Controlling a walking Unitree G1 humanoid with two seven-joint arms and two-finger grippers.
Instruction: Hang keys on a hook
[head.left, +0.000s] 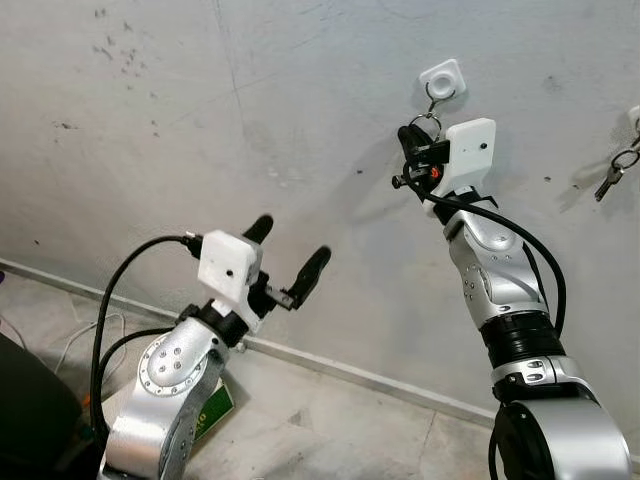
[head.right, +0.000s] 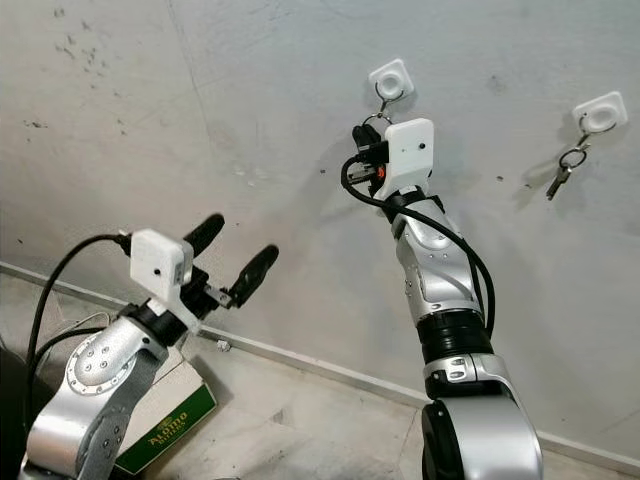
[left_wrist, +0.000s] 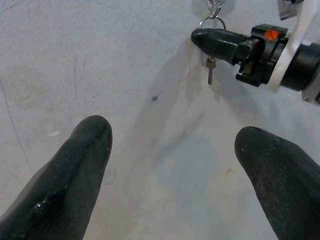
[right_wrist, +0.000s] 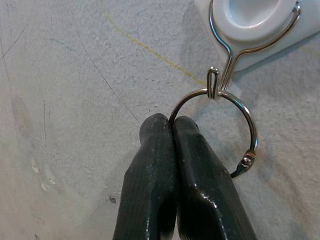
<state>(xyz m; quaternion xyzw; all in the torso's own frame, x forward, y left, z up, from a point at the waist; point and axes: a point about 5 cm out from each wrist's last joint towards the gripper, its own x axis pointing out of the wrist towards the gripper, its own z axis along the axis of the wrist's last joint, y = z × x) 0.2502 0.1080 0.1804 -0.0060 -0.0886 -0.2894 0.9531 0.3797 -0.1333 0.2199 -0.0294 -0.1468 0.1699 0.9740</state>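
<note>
A white square wall hook (head.left: 442, 77) with a wire hanger (right_wrist: 226, 65) sits high on the grey wall. A metal key ring (right_wrist: 252, 131) hangs through the wire's upturned tip. My right gripper (right_wrist: 171, 121) is raised to just under the hook (head.right: 389, 76), shut on the ring's edge. A small key (left_wrist: 210, 70) dangles below the ring beside the right fingers (left_wrist: 220, 44). My left gripper (head.left: 291, 242) is lower and to the left, open, holding nothing, pointed at the wall.
A second white hook (head.right: 601, 112) to the right carries another ring of keys (head.right: 562, 175). A green box (head.right: 165, 425) lies on the floor by the baseboard (head.left: 340, 368). Black cables (head.left: 110, 300) loop near the left arm.
</note>
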